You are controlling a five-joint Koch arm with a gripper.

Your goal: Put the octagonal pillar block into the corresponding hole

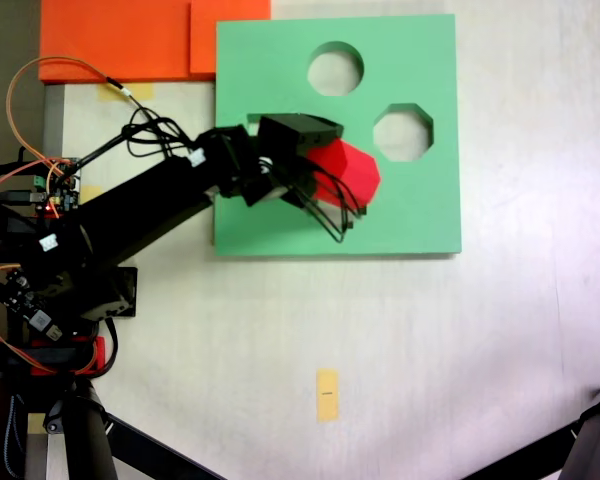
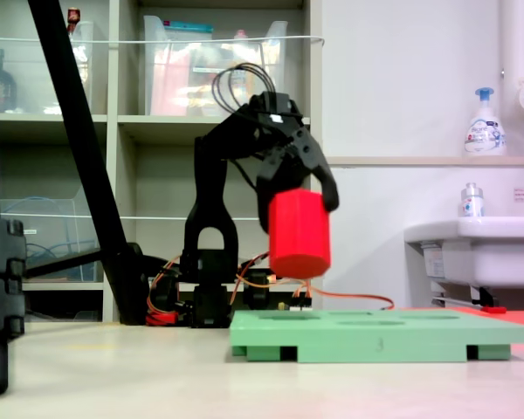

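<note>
One red block, probably light, rigid plastic, hangs above the green board, the jaws closed on its upper sides, short of the octagon hole.

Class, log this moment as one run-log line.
gripper: shut on red block | block: lifted above green board | octagonal hole: empty

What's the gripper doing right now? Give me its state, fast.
Gripper: shut on the red octagonal block, held in the air above the green board, not yet in the octagonal hole.
</note>
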